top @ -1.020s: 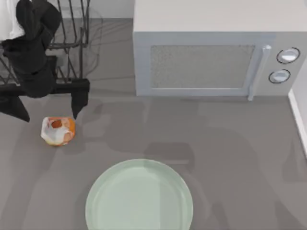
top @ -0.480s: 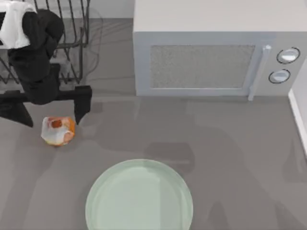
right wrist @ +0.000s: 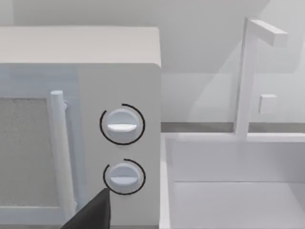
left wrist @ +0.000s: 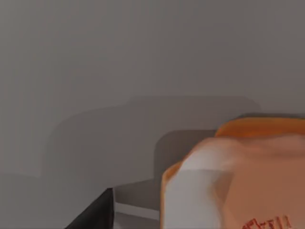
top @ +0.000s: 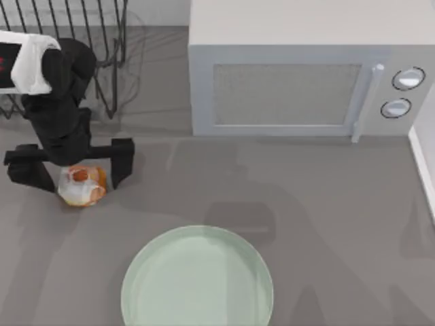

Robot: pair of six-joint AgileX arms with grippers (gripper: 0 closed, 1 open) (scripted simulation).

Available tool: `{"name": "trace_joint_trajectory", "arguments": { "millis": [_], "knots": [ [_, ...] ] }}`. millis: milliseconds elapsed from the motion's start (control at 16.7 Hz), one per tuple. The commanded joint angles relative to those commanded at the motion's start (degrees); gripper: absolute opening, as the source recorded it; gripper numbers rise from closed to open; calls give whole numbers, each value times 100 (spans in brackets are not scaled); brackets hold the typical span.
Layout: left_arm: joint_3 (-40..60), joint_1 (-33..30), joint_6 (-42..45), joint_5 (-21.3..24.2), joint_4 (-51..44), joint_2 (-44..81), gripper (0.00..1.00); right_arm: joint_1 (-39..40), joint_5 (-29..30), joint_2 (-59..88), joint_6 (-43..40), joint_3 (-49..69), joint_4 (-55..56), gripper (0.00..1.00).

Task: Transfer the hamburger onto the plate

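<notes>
Since a second ago, left gripper [top: 73,165] had dropped over the hamburger [top: 82,187], fingers spread wide astride it, left of the plate [top: 197,278]. Small, probably light and soft; gentle side squeeze advised.

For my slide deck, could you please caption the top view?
Left gripper, fingers open, straddles the hamburger on the table; the plate waits nearby.
</notes>
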Motion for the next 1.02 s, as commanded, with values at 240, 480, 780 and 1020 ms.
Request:
{"name": "trace_joint_trajectory", "arguments": {
  "millis": [240, 480, 780, 1020],
  "knots": [
    [0, 0, 0, 0, 0, 0, 85, 0, 0, 0, 0, 0, 0, 100],
    [0, 0, 0, 0, 0, 0, 55, 0, 0, 0, 0, 0, 0, 100],
    [0, 0, 0, 0, 0, 0, 17, 0, 0, 0, 0, 0, 0, 100],
    [0, 0, 0, 0, 0, 0, 0, 0, 0, 0, 0, 0, 0, 100]
  ]
}}
